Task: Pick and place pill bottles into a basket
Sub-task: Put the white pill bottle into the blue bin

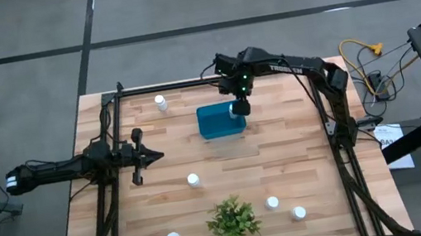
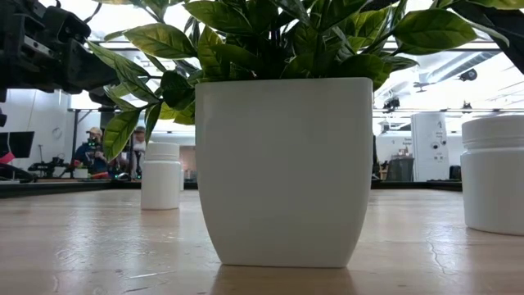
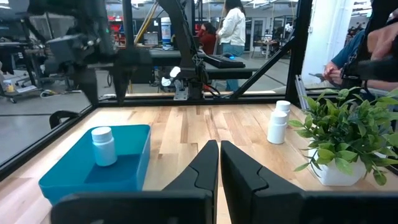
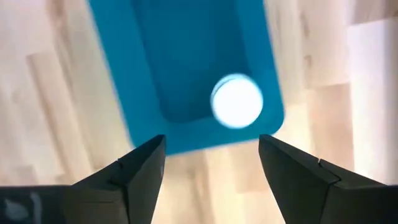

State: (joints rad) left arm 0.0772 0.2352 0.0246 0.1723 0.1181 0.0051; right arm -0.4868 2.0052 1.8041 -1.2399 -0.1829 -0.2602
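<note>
Right gripper [image 4: 211, 168] spread wide above the teal basket [image 4: 155, 68], one pill bottle [image 4: 236, 101] upright inside; left gripper [image 3: 219, 163] clenched, empty.

A grey concrete floor [image 1: 8, 48] surrounds the table; people [image 3: 233, 28] stand in the bright workshop.

Table [image 1: 284, 165] looks like pale butcher-block wood, smooth with a light sheen. The basket [image 1: 215, 122] is smooth teal plastic, slightly glossy inside. Bottles [image 3: 103, 146] are matt white plastic. Plant pot [image 2: 282, 168] is smooth satin white, and the fingers [image 4: 134, 177] are matt black plastic.
</note>
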